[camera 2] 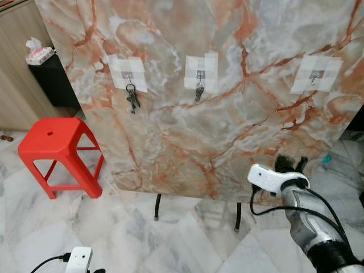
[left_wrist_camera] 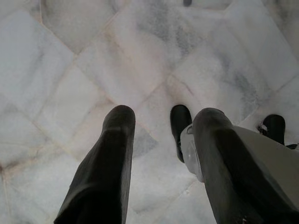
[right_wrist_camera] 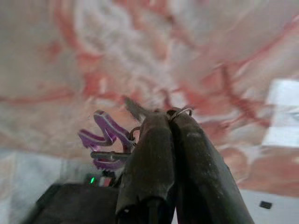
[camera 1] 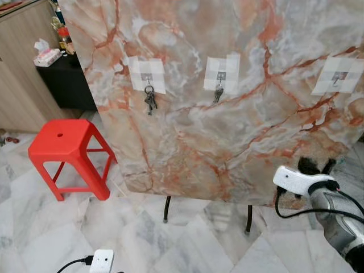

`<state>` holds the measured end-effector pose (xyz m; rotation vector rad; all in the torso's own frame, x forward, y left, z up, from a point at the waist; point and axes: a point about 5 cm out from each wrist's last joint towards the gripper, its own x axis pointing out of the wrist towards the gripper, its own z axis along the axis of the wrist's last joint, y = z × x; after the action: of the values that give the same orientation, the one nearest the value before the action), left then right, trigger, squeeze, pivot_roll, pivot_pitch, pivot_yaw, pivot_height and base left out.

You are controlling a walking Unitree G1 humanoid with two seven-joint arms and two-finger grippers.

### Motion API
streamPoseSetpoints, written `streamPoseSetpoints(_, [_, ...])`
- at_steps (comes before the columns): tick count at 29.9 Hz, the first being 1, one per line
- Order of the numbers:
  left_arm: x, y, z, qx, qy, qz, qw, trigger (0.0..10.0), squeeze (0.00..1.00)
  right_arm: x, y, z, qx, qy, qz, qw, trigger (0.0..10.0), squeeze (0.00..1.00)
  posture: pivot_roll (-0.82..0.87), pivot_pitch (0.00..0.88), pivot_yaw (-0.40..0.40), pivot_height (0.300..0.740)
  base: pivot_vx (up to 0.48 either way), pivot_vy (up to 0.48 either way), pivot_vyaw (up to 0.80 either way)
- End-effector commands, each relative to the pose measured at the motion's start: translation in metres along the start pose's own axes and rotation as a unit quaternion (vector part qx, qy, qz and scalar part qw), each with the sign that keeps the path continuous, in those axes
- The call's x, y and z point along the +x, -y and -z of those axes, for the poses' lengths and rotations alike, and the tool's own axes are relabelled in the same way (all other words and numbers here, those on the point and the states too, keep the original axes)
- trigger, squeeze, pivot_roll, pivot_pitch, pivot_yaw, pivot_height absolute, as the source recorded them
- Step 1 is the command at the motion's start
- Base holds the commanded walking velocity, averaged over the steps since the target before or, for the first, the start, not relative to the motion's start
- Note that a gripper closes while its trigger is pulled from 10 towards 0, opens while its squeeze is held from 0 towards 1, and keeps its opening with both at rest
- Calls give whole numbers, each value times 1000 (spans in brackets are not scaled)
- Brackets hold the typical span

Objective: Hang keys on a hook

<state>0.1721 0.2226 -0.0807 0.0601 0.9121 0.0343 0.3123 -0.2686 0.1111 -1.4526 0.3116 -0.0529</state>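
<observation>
Keys [right_wrist_camera: 110, 144] splay sideways from right end effector [right_wrist_camera: 164, 115].

Even, soft daylight fills both eye views, which are sharp and bright; the glossy orange-veined marble slab [camera 1: 227, 114] shows pale sheen rather than hard glare. Faint shadows sit under the red plastic stool [camera 1: 71, 153] on the white marble floor tiles [camera 1: 142, 239]. The left wrist view is dimmer, its foreground dark. The right wrist view is smeared by blur, the slab behind out of focus.
</observation>
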Motion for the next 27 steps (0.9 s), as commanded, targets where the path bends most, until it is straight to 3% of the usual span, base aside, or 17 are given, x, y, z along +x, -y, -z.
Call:
streamPoseSetpoints(1, [-1,-3,5,-11,-9,-5,1000,10000,0,1,0,-7,68,8,-3,998,10000,0,62,50,21,740,0,0,0])
streamPoseSetpoints(2, [-1,-3,5,-11,-9,-5,1000,10000,0,1,-3,-9,123,7,-14,992,10000,0,60,53,21,740,0,0,0])
streamPoseSetpoints(3, [-1,-3,5,-11,-9,-5,1000,10000,0,1,-6,-16,208,21,-33,977,10000,0,60,53,21,740,0,0,0])
streamPoseSetpoints(4, [-1,-3,5,-11,-9,-5,1000,10000,0,1,-3,-19,196,36,-23,980,10000,0,62,54,20,740,0,0,0])
streamPoseSetpoints(5, [-1,-3,5,-11,-9,-5,1000,10000,0,0,2,-22,127,56,-7,990,10000,0,62,54,20,740,0,0,0])
streamPoseSetpoints(6, [-1,-3,4,-11,-9,-5,1000,10000,0,-1,4,-28,-7,98,7,995,10000,0,63,59,21,740,0,0,0])
streamPoseSetpoints(9, [-1,-3,4,-11,-8,-3,1000,10000,0,-11,-29,-25,55,106,-188,975,10000,0,61,59,20,740,0,0,0])
streamPoseSetpoints(11, [-1,-2,4,-11,-9,-3,1000,10000,0,-13,-29,-23,39,106,-198,974,10000,0,61,59,20,740,0,0,0])
streamPoseSetpoints(12, [-1,-2,4,-12,-8,-2,1000,10000,0,-21,-39,-24,53,120,-262,956,10000,0,53,61,19,740,0,0,0])
streamPoseSetpoints(15, [-1,-1,4,-12,-8,-1,1000,10000,0,-28,-49,-23,82,121,-320,936,10000,0,57,61,19,740,0,0,0])
streamPoseSetpoints(18, [-1,-1,3,-13,-8,0,1000,10000,0,-34,-58,-15,5,120,-362,924,10000,0,59,64,19,740,0,0,0])
streamPoseSetpoints(19, [-1,-1,3,-13,-7,0,1000,10000,0,-39,-65,0,-65,90,-407,907,10000,0,58,64,19,740,0,0,0])
streamPoseSetpoints(21, [-1,0,3,-13,-8,0,1000,10000,0,-44,-68,10,-112,74,-436,890,10000,0,60,65,17,740,0,0,0])
streamPoseSetpoints(22, [-1,0,3,-13,-8,-1,1000,10000,0,-42,-67,11,-110,69,-431,893,10000,0,60,65,17,740,0,0,0])
streamPoseSetpoints(24, [-1,0,4,-14,-8,-1,1000,10000,0,-30,-58,5,-93,64,-374,921,10000,0,62,66,17,740,0,0,0])
streamPoseSetpoints(25, [-1,0,4,-14,-8,-1,1000,10000,0,-30,-58,5,-93,64,-374,921,10000,0,62,66,17,740,0,0,0])
streamPoseSetpoints(27, [-1,0,4,-14,-8,-1,1000,10000,0,-15,-42,2,-82,33,-293,952,10000,0,63,68,17,740,0,0,0])
